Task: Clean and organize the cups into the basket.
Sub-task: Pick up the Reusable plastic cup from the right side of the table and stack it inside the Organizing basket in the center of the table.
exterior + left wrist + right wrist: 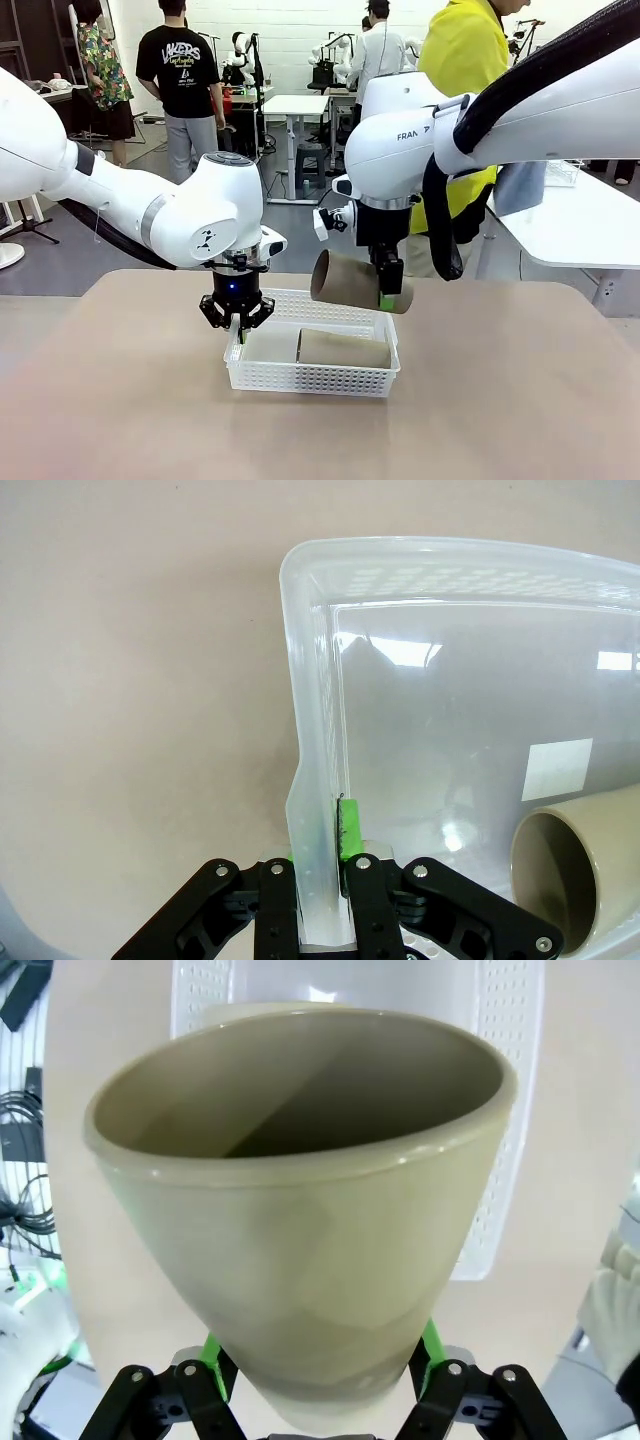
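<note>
1. The left fingers (349,835) are closed on the left end wall of the basket (450,680). One finger is inside and one outside, pinching the thin plastic.
2. The left arm points these fingers straight down onto that rim.
3. The right fingers (428,1345) grip a tan cup (300,1210) by its narrow base, one finger on each side.
4. The front view shows this cup held on its side in the air, just above the basket's back right rim. Its wide mouth faces the left arm.
5. A second tan cup (345,348) lies on its side on the basket floor, in the right half, below the held one.
6. The basket rests on the tabletop (120,400), near its middle.
7. A person in a yellow top (465,60) stands at the far side.
</note>
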`<state>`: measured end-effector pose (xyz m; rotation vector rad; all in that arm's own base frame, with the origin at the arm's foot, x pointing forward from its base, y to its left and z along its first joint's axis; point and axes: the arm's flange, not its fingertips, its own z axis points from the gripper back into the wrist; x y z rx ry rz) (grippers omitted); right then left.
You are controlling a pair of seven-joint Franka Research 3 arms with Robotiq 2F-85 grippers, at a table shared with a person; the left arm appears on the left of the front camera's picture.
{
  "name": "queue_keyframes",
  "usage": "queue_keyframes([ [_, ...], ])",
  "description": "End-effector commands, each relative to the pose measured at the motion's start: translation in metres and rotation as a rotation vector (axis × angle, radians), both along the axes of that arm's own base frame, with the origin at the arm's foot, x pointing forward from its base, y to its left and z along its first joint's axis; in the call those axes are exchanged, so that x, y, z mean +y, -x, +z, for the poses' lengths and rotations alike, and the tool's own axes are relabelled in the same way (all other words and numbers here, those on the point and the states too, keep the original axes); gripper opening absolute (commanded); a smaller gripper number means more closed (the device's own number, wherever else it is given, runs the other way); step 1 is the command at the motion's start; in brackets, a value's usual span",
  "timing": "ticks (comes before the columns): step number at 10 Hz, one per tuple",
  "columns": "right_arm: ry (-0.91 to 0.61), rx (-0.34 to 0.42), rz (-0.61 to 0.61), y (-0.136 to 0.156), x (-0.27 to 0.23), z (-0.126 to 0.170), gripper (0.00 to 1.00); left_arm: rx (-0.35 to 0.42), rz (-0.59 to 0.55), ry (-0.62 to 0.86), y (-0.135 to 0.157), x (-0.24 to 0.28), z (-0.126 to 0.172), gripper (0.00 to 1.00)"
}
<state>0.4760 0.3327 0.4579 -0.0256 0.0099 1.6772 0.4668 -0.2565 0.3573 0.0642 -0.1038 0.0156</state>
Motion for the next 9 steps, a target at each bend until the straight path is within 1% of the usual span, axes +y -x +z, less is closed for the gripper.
queue_keyframes([
  [1,0.016,-0.007,-0.002,0.001,0.002,-0.003,0.80,-0.002,0.000,0.000,0.000,-0.001,0.001,0.00],
  [4,0.016,-0.007,-0.002,0.001,0.002,-0.003,0.80,-0.002,0.000,0.000,0.000,-0.001,0.001,0.00],
  [5,0.002,0.005,0.004,0.000,0.002,-0.003,0.81,-0.002,0.000,0.000,0.000,-0.001,0.001,0.00],
  [6,0.011,-0.007,0.009,0.000,0.011,-0.016,0.81,-0.002,0.000,0.000,0.000,-0.001,0.001,0.00],
  [7,-0.007,-0.003,0.015,-0.005,0.019,-0.028,0.81,-0.002,0.000,0.000,0.000,-0.001,0.001,0.00],
  [9,-0.043,0.006,-0.009,-0.012,0.026,-0.040,0.81,-0.002,0.000,0.000,0.000,-0.001,0.001,0.00],
])
